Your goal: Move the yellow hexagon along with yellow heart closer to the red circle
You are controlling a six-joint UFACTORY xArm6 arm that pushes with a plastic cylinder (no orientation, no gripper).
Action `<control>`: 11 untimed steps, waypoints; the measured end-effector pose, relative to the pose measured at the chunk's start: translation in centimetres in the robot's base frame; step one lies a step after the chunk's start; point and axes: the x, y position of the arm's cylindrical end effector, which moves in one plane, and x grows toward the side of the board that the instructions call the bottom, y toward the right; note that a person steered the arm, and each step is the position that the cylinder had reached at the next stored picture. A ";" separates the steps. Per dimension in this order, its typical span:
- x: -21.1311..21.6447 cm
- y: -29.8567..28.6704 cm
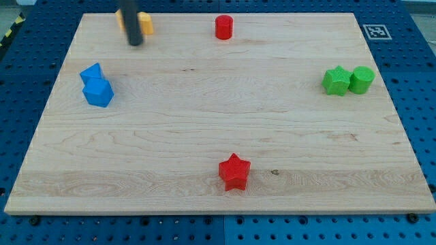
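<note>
So the one camera view is looking down at a pale wooden board [204, 129] sitting on a blue pegboard table [20, 82]. My tip [135, 42] is the bottom end of a dark straight rod, and it's resting near the view's top left corner of the board. No jaws on this thing at all, so nothing is being grasped; it's just a bare rod touching down.

Right behind the rod a yellow-orange plastic block [145, 24] is peeking out on both sides. The rod is covering most of it, so I can't tell whether that's the hexagon, the heart, or both of them huddled together. My tip is sitting just in front of it, toward the view's bottom.

The red round cylinder block [224, 27] is standing at the view's top centre, well apart to the right of the yellow stuff.

Two blue blocks [96, 86] are touching each other at the view's left. A green star-ish block [336, 81] and a green round block [362, 79] are sitting side by side at the right. A red star block [235, 171] is lying near the bottom centre
</note>
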 end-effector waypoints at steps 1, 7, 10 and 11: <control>-5.2 -6.7; -6.2 1.9; -3.8 6.9; -2.8 9.5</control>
